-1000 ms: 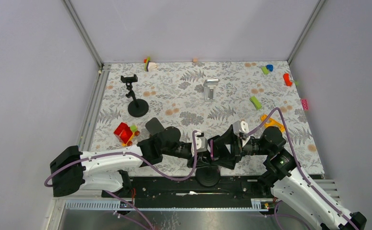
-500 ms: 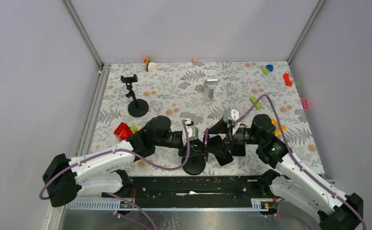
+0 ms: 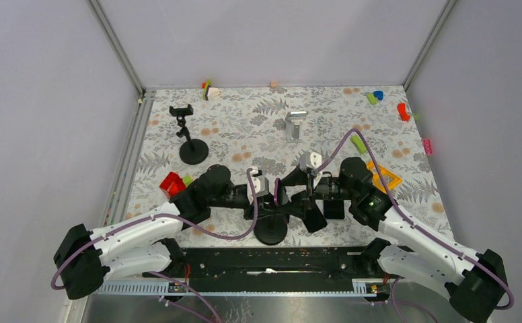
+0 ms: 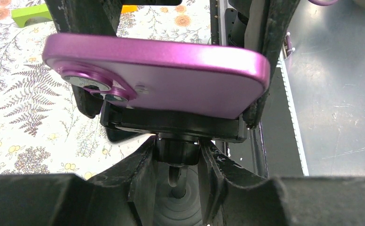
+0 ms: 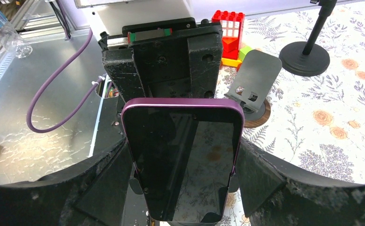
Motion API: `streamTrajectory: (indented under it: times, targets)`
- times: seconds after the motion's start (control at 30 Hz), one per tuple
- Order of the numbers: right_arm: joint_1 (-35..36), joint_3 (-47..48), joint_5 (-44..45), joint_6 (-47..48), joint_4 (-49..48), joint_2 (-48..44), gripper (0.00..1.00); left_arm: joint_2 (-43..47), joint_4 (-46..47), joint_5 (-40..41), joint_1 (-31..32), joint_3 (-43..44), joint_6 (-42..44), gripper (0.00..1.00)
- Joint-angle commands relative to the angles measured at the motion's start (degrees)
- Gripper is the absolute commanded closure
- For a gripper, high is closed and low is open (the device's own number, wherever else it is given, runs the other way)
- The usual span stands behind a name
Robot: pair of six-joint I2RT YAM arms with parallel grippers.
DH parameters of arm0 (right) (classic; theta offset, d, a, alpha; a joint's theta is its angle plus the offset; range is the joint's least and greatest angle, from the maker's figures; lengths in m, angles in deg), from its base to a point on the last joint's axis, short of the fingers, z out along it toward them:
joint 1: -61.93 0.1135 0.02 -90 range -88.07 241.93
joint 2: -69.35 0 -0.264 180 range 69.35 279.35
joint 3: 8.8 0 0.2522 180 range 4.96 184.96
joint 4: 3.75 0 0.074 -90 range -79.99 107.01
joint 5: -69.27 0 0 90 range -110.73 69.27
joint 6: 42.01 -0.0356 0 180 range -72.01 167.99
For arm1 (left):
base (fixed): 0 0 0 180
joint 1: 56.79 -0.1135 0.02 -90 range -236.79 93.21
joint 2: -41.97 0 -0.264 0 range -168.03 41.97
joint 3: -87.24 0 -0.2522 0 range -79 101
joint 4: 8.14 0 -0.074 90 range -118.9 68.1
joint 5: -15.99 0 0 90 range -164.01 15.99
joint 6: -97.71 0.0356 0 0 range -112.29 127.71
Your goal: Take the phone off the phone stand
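left fingers (image 4: 138,181) pinch the phone stand (image 4: 176,150); right fingers (image 5: 100,183) spread wide flanking the phone (image 5: 185,160), contact unclear.

Purple phone (image 5: 183,165) (screen dark), clamped in black stand (image 4: 171,126)

The phone (image 5: 183,160) is purple, its stand (image 4: 171,126) black, the table cover (image 3: 245,128) fern-and-flower patterned.

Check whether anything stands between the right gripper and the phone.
Nothing visible does. The right gripper has its fingers against both long edges of the phone, above the clamp of the phone stand; the left gripper holds its stem below.
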Motion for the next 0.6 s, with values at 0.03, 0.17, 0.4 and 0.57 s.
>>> streamTrajectory:
  times: [0.03, 0.17, 0.4, 0.57]
  targets:
    - [1.7, 1.5, 6.3, 3.2, 3.4, -0.7, 0.35, 0.9, 4.6, -0.3, 0.4, 0.0, 0.3, 1.00]
    - [2.2, 1.2, 6.5, 3.9, 5.0, -1.4, 0.26, 0.5, 4.9, -0.4, 0.4, 0.0, 0.1, 1.00]
    - [2.9, 1.5, 7.3, 3.2, 5.6, -0.1, 0.07, -0.3, 4.7, -0.7, 0.4, 0.6, 0.0, 1.00]
    - [3.3, 1.4, 7.5, 2.7, 4.8, 0.1, 0.00, -0.3, 4.5, -0.7, 0.4, 0.5, 0.0, 1.00]
